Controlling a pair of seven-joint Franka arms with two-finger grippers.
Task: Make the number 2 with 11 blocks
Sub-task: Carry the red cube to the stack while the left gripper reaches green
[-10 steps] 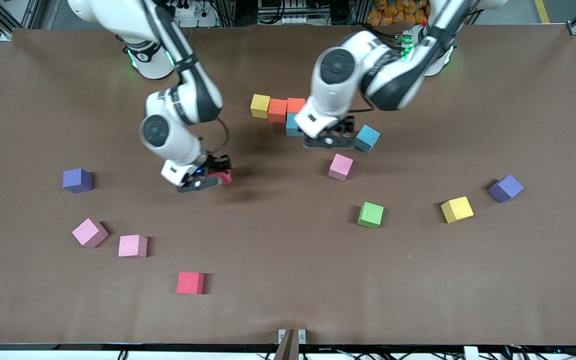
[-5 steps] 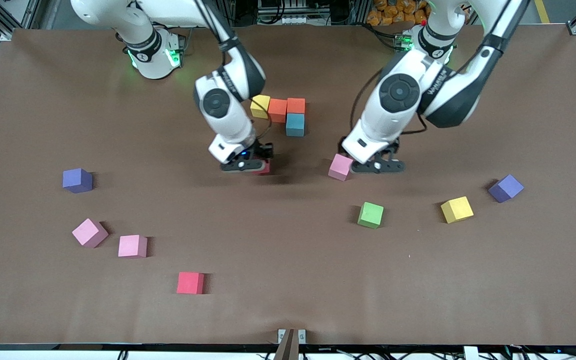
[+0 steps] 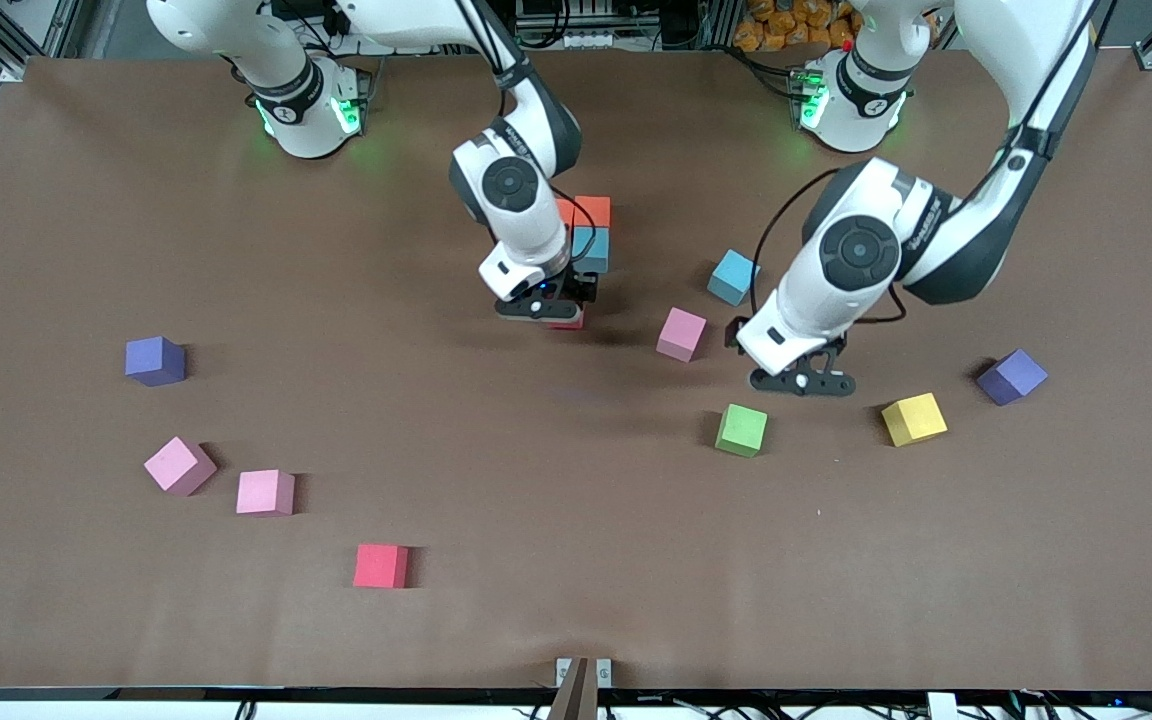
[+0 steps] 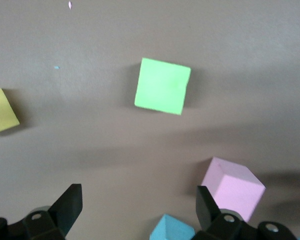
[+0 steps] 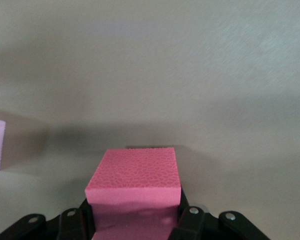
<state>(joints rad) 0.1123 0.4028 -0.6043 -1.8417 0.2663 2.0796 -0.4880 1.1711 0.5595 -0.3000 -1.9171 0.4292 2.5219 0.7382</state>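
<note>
While left hand [image 3: 802, 381] gapes, pebbly foam red cube [image 5: 134, 176] in right hand [image 3: 543, 308].

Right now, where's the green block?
In the front view, the green block lies on the table between the pink block and yellow block, just below the open left gripper.

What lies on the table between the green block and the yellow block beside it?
Nothing: in the front view, only bare brown table shows between the green block and the yellow block; the left gripper hovers just above that stretch.
</note>
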